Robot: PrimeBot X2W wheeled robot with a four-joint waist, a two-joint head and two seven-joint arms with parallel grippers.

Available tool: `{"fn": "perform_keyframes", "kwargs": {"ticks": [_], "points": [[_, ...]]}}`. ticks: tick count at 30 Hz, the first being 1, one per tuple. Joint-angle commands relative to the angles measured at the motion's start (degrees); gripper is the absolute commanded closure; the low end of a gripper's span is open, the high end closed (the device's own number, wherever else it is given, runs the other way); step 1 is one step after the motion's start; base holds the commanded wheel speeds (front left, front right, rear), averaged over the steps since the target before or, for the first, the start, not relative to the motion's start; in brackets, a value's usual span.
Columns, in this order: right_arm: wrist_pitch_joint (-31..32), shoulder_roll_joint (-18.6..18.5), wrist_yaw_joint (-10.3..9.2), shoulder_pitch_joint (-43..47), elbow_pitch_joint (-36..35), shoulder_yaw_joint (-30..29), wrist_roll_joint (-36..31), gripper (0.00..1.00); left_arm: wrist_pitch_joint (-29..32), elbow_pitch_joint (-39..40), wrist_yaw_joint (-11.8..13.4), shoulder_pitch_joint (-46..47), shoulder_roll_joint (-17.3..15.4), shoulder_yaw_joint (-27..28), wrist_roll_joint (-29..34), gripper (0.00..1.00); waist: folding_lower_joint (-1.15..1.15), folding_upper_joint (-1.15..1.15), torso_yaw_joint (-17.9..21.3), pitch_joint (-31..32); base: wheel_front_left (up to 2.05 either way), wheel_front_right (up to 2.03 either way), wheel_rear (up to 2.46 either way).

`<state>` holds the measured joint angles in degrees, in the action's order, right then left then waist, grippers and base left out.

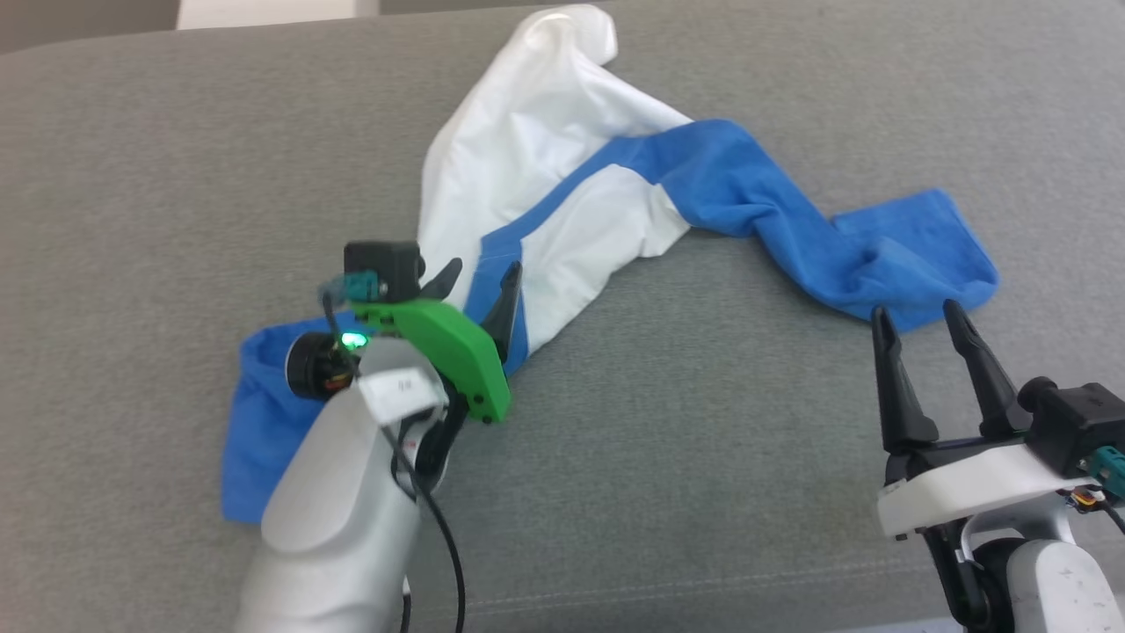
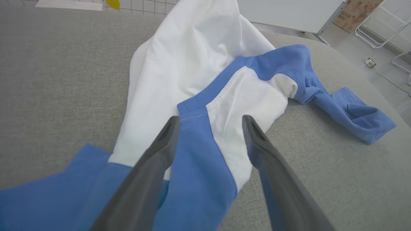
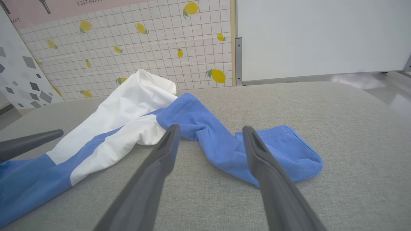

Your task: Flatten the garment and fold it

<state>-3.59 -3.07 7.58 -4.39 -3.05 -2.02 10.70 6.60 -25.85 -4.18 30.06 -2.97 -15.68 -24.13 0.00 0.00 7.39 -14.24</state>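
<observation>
Left arm first: the pale forearm comes up from the lower left, wrist angled inward, and the left gripper [image 1: 483,266] hangs over the garment [image 1: 562,176] with its jaws spread wide, gripping nothing. The right gripper [image 1: 915,309] sits low at the right, fingers pointing up the head view, also released and empty, its tips just short of the blue sleeve end [image 1: 914,255].

The garment lies crumpled across the middle of the grey padded surface [image 1: 176,176]. Its white body is bunched toward the far edge, one blue sleeve trails right, and the other [image 1: 255,422] runs out lower left, partly under the left forearm.

In the left wrist view, the left gripper [image 2: 211,118] straddles a stitched blue band [image 2: 196,141] between white panels; I cannot tell whether the tips touch the cloth. That view also catches floor off to the right, with a wall socket and cable [image 2: 369,62] and a white wire rack [image 2: 385,25].

From the right wrist, the right gripper [image 3: 211,127] frames the twisted sleeve, which is folded back on itself at its hemmed end [image 3: 289,150]. One dark finger [image 3: 32,141] of the other gripper pokes in at the left. Behind are a lemon-print tiled wall [image 3: 144,41] and a white panel [image 3: 321,38].

Bare grey surface lies wide on the left, right of the sleeve, and along the near side. The white tip reaches close to the far edge.
</observation>
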Motion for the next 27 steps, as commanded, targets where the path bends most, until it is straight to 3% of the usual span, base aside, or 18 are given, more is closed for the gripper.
{"fn": "perform_keyframes", "kwargs": {"ticks": [1,10,14,15,17,19,21,22,27], "points": [[-0.65,0.18,-0.09,-0.36,-0.16,0.54,0.55,0.0,1.67,-1.39,0.72,2.1,-0.06,0.34,-0.54,0.0,0.0,0.0,2.83,-1.57,0.0,0.0,0.0],[-1.84,0.18,-0.09,-2.12,1.55,2.63,2.2,0.0,12.37,-9.56,7.09,9.1,-2.87,1.3,0.6,0.0,0.0,0.0,5.53,-4.05,0.0,0.0,0.0],[-2.15,0.19,-0.09,-2.03,2.28,2.51,2.68,0.0,13.8,-10.37,6.89,9.7,-3.13,1.0,0.22,0.0,0.0,0.0,5.62,-4.08,0.0,0.0,0.0],[-2.22,0.19,-0.09,-2.0,2.38,2.41,2.81,0.0,14.01,-10.32,6.34,9.68,-3.06,0.7,0.06,0.11,0.0,0.0,5.55,-4.03,0.0,0.0,0.0],[-2.32,0.19,-0.09,-1.94,2.51,2.11,2.92,0.0,14.0,-9.97,5.16,9.61,-2.75,0.15,-0.45,0.5,0.0,0.0,5.25,-3.92,0.0,0.0,0.0],[-2.23,0.19,-0.09,-1.98,2.61,1.82,2.94,0.0,14.08,-9.75,3.82,9.51,-2.37,-0.69,-0.88,0.55,0.0,0.0,4.88,-3.79,0.0,0.0,0.0],[-2.1,0.19,-0.09,-2.18,2.61,1.76,2.97,0.0,13.87,-9.48,2.45,9.41,-2.01,-1.72,-1.11,0.71,0.0,0.0,4.5,-3.64,0.0,0.0,0.0],[-2.03,0.19,-0.09,-2.28,2.58,1.76,2.95,0.0,13.33,-9.25,1.94,9.43,-1.88,-2.26,-0.99,1.0,0.0,0.0,4.27,-3.52,0.0,0.0,0.0],[-1.65,0.19,-0.09,-2.32,2.73,1.9,2.99,0.0,9.01,-7.46,0.24,9.05,-1.6,-4.86,0.51,1.0,0.0,0.0,3.36,-2.48,0.0,0.0,0.0]]}}
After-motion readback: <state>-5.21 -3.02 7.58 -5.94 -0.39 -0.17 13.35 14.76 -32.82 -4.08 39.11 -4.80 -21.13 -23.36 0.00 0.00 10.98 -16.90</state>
